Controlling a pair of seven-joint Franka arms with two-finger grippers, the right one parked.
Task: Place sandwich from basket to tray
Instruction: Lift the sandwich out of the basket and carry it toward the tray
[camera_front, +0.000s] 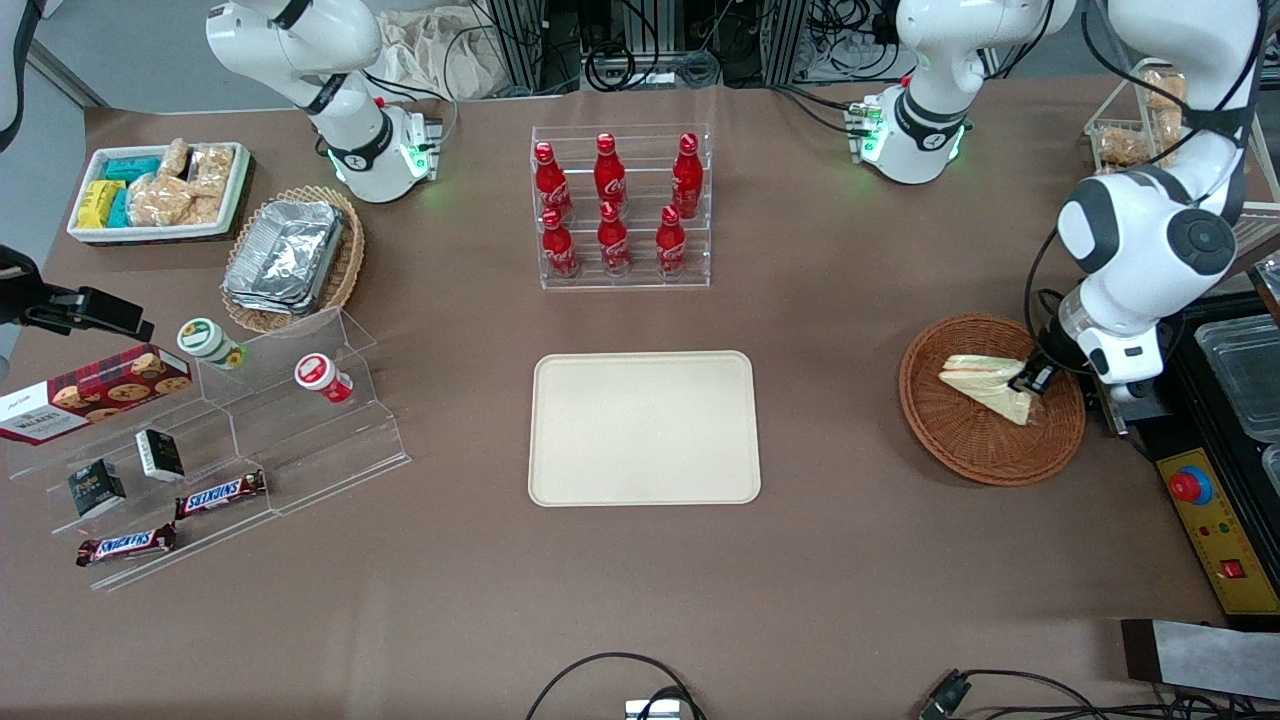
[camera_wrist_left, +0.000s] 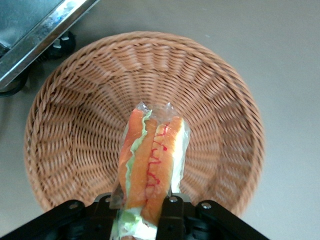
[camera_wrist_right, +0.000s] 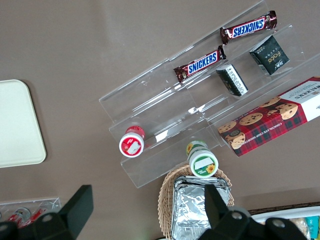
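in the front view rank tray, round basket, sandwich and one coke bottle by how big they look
1. tray
2. basket
3. sandwich, gripped at one end by the claw, over the basket
4. coke bottle, though it stands farther from the camera, so its rank against the sandwich is unsure

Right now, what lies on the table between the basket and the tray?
Nothing: in the front view only bare brown table separates the basket from the tray. The claw is shut on the sandwich over the basket.
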